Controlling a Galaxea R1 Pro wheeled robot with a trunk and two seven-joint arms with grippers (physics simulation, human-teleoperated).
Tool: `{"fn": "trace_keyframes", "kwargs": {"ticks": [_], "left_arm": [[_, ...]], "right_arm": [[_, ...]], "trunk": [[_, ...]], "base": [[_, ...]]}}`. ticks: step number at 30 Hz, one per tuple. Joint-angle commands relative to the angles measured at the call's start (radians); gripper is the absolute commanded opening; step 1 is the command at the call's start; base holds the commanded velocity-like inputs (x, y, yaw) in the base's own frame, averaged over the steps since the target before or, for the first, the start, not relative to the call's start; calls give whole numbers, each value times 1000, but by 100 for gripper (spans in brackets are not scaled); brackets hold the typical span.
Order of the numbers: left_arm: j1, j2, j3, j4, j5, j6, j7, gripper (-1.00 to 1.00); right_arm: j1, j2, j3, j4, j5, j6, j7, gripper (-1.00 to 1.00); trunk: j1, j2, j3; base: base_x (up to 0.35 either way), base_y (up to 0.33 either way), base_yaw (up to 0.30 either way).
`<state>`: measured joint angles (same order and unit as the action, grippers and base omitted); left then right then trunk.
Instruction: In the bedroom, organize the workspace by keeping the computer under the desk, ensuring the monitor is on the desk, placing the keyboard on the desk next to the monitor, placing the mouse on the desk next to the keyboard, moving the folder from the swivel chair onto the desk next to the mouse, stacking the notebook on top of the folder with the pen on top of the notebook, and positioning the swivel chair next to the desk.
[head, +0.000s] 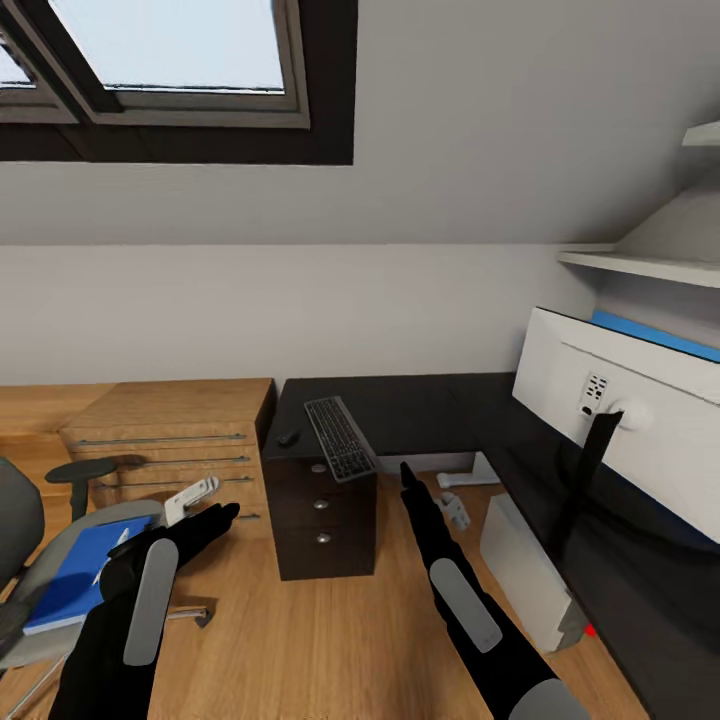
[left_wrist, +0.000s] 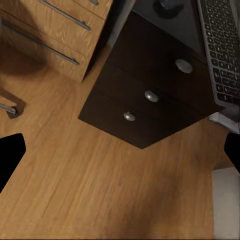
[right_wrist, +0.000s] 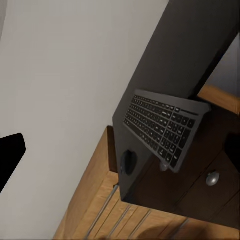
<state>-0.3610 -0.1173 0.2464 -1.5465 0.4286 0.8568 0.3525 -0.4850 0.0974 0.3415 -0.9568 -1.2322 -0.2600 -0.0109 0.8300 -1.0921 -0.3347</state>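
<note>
The black desk (head: 420, 410) carries the keyboard (head: 340, 437) (right_wrist: 162, 127), whose near end overhangs the front edge, with the mouse (head: 289, 437) (right_wrist: 128, 162) beside it. At the right the monitor (head: 620, 410) shows its white back. Below it the pale computer (head: 528, 570) stands under the desk. At the lower left the grey swivel chair (head: 20, 520) holds the blue folder (head: 80, 575), and the white pen (head: 112, 553) lies on the folder. The notebook is out of view. My left gripper (head: 215, 520) (left_wrist: 120, 155) and right gripper (head: 408, 478) (right_wrist: 120, 150) hover open over the floor, holding nothing.
A black drawer unit (head: 320, 510) (left_wrist: 150, 95) with round knobs stands under the keyboard end of the desk. A wooden chest (head: 170, 430) sits left of it against the wall. White shelves (head: 640, 265) hang above the monitor. Wood floor (head: 320, 640) lies open between chair and desk.
</note>
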Motion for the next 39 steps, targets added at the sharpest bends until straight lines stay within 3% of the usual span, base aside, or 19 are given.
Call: {"fn": "trace_keyframes", "kwargs": {"ticks": [1,26,39], "left_arm": [[-1,-1,2,-1,11,4,8,100],[-1,2,8,-6,13,2,6,100],[-1,2,34,-6,15,2,6,100]], "right_arm": [[-1,-1,4,0,-10,-7,-1,100],[-1,-2,1,1,-2,-13,3,100],[-1,-24,5,0,-2,-8,5,100]], "trunk": [[-4,6,2],[-100,181,80],[-150,272,121]], "base": [[-298,-210,0],[-289,-216,0],[-321,-61,0]]}}
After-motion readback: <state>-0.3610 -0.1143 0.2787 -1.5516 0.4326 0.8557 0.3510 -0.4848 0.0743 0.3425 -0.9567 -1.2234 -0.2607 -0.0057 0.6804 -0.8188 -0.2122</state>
